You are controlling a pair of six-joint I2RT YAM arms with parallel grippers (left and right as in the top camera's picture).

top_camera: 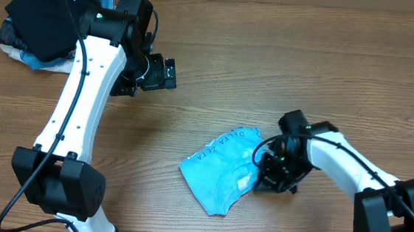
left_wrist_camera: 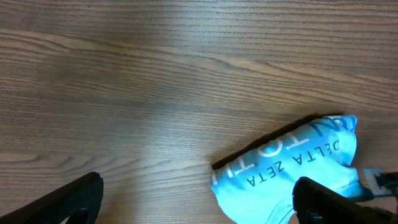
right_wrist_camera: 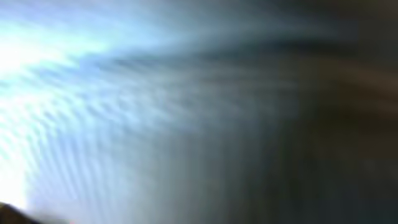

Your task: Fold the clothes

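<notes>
pinching only a thin fold at the right edge of the light blue t-shirt is judged the best way to do this step. the right gripper is pressed down there with its jaws together, apparently on the fabric. a slow lift is advised, so that the bundle opens rather than being dragged across the tabletop. the t-shirt lies crumpled, right of the tabletop's centre and nearer its front edge. the left gripper is held empty with its fingers wide apart, well away from the shirt and nearer the black garment in the back-left corner. it would be needed to take an opposite edge. the whole layout is given by the overhead view alone. the chest lettering can be read clearly as "delta zeta" in both the left wrist and overhead views. nothing but blurred blue cloth is shown by the right wrist view, so the grip cannot be confirmed there.
</notes>
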